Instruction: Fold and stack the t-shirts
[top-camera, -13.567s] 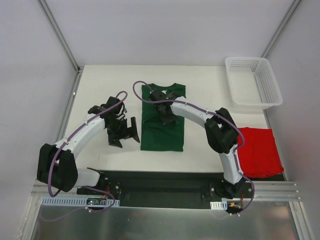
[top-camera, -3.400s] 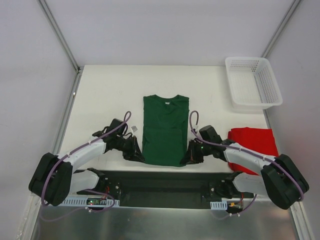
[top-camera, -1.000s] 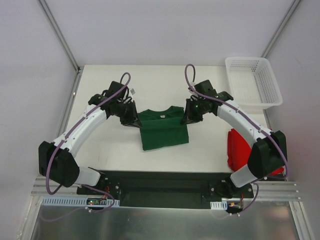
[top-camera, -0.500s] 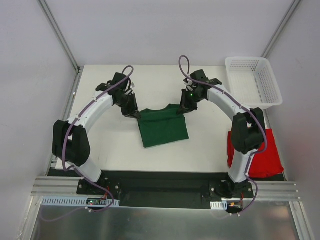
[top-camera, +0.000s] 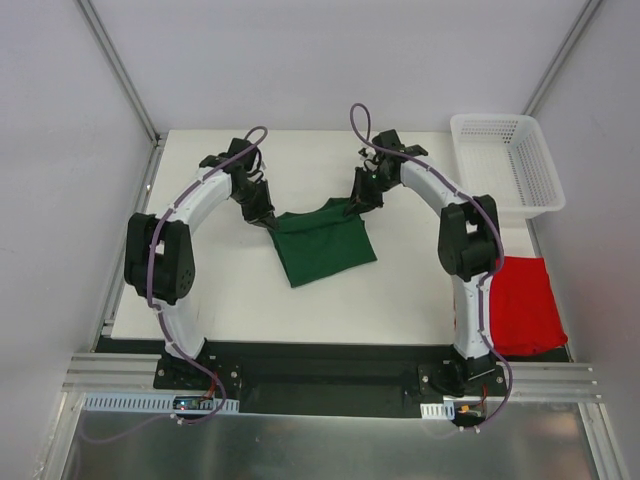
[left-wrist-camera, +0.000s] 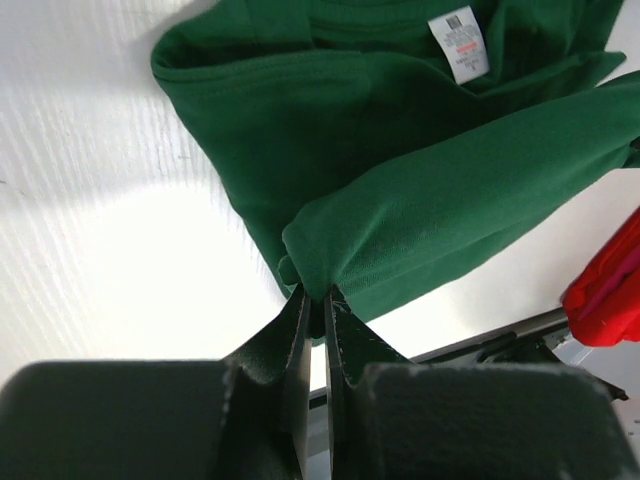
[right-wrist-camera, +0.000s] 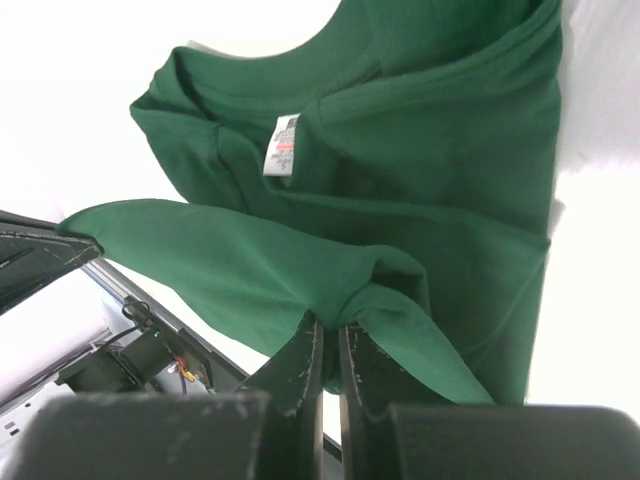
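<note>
Your left gripper (left-wrist-camera: 313, 300) clamped on green t-shirt (top-camera: 322, 248) hem corner. Right gripper (right-wrist-camera: 330, 338) pinching other corner. Shirt doubled over, lying mid-desk (top-camera: 205, 285). Red t-shirt (top-camera: 525, 300) folded at desk's right near edge, below basket (top-camera: 505, 165).

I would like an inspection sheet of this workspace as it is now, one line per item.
Surface: white table, no stains seen.
Job's things: green t-shirt mid-table, one fold held up over its collar; red t-shirt folded at the near right.
Clutter: nothing seen.
Grippers: left gripper and right gripper each shut on the green t-shirt.
Cables: purple cables run along both arms, looping near the wrists.
Surroundings: white basket at the far right corner; white walls, metal frame posts.
</note>
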